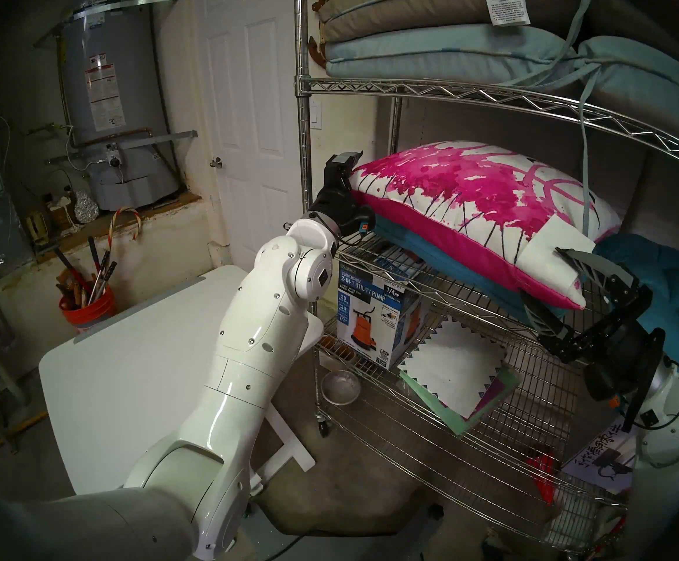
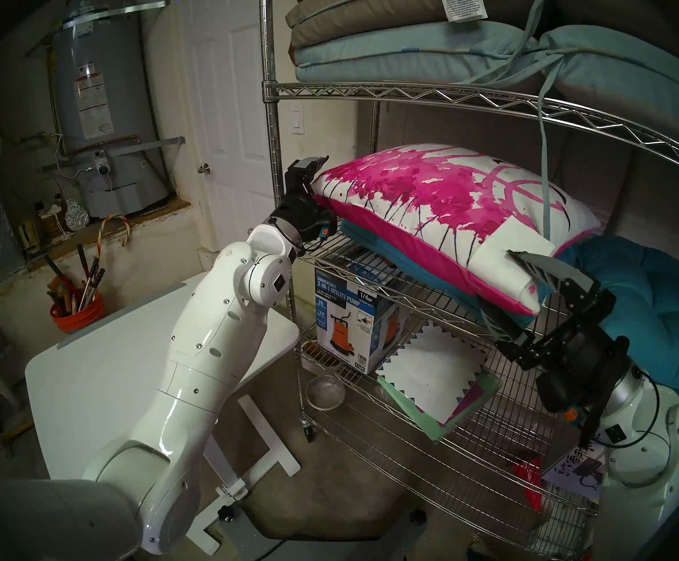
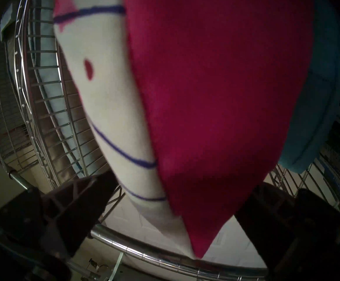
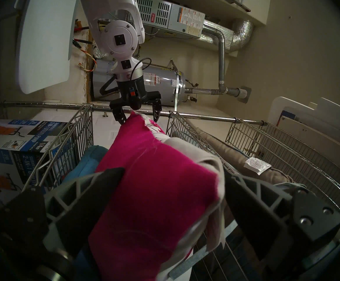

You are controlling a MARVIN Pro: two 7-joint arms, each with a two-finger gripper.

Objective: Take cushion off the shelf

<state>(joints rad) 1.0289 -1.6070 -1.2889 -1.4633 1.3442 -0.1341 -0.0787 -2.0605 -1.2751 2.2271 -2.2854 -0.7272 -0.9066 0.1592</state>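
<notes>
The cushion [image 1: 471,192] [image 2: 431,196], white with magenta splashes and a magenta back, lies on a teal cushion [image 1: 431,260] on the middle tier of the chrome wire shelf [image 1: 410,87] [image 2: 370,90]. My left gripper [image 1: 352,169] [image 2: 317,171] [image 3: 179,185] [image 4: 138,119] is open, its jaws straddling the cushion's left corner [image 3: 205,92]. My right gripper [image 1: 548,277] [image 2: 499,281] [image 4: 173,173] is open around the front right corner [image 4: 144,183], one finger on the white top and one under the magenta back.
Tan and pale blue pads [image 1: 431,50] fill the tier above, with a tie strap [image 1: 582,163] hanging across the cushion. Another teal tufted cushion [image 1: 661,297] is at the right. A pump box [image 1: 370,317] stands on the lower tier. A white table [image 1: 135,370] is at the left.
</notes>
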